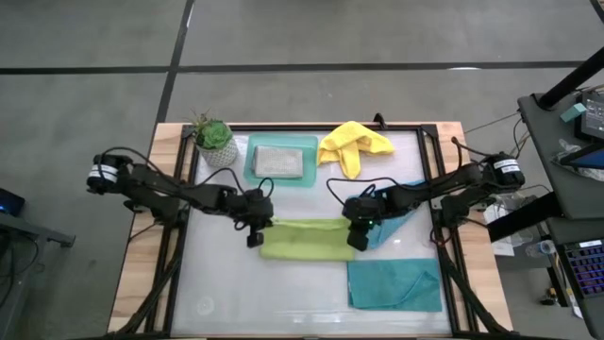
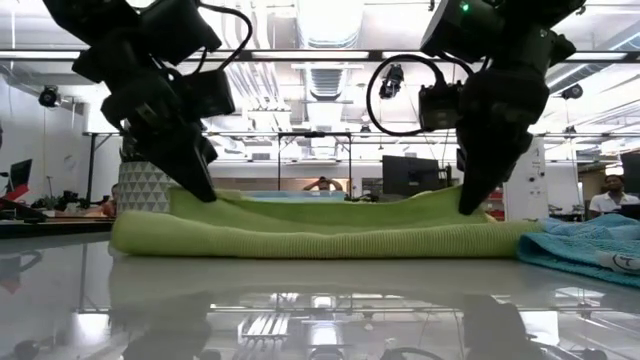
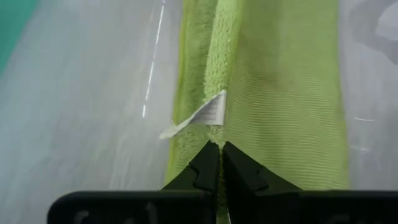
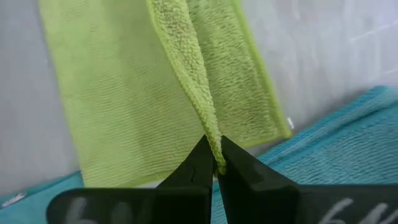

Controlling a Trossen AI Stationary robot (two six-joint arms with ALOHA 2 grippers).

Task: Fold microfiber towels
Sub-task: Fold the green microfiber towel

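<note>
Left gripper (image 1: 253,224) pinching lime green towel (image 1: 304,240) at own end of lifted edge, fingers pressed together on cloth. Right gripper (image 1: 359,229) pinching opposite end same way. Towel hangs between both, rest on table under them. Cloth looks soft, light, limp; best held at corners.

Two dark jointed arms with black cabling

Left gripper (image 1: 253,229) and right gripper (image 1: 358,233) have matte black angular fingers; looped black cables run along both arms; a green light glows near the right wrist.
</note>
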